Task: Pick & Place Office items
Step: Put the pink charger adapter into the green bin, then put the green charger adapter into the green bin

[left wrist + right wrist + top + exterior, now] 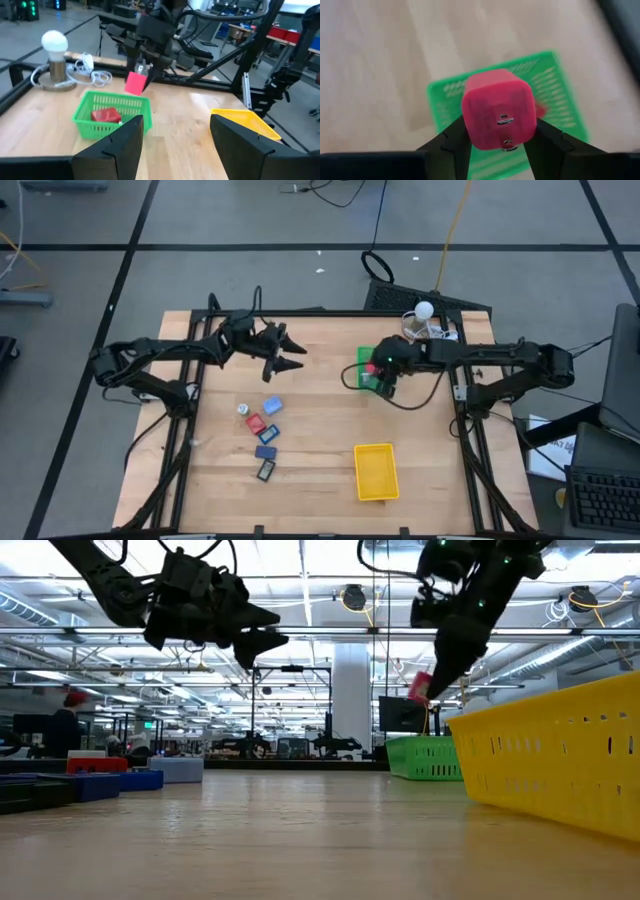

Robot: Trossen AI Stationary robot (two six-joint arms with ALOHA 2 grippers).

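Note:
My right gripper (386, 383) hangs above the green tray (361, 358) and is shut on a red block (499, 116) with two metal prongs on its face. A second red piece (106, 115) lies inside the green tray (85, 124). My left gripper (287, 352) hovers open over the table's far left part and holds nothing. Below it on the wood lie the remaining office items (264, 435): a whitish round one (243, 409), a light blue one (272, 406), a red one (256, 423) and dark navy rectangles (265, 452). My right gripper pinches the red block (135, 83) between its two fingers (454, 144), one on each of two opposite sides. The fingers point down from above. The block is lifted clear and hangs tilted below them (420, 687), over the green tray.
The yellow tray (376, 471) sits near the table's front edge, right of centre. A white bulb on a round base with coiled cable (424, 312) stands at the far edge behind the green tray. Bare wood lies between the trays and the items.

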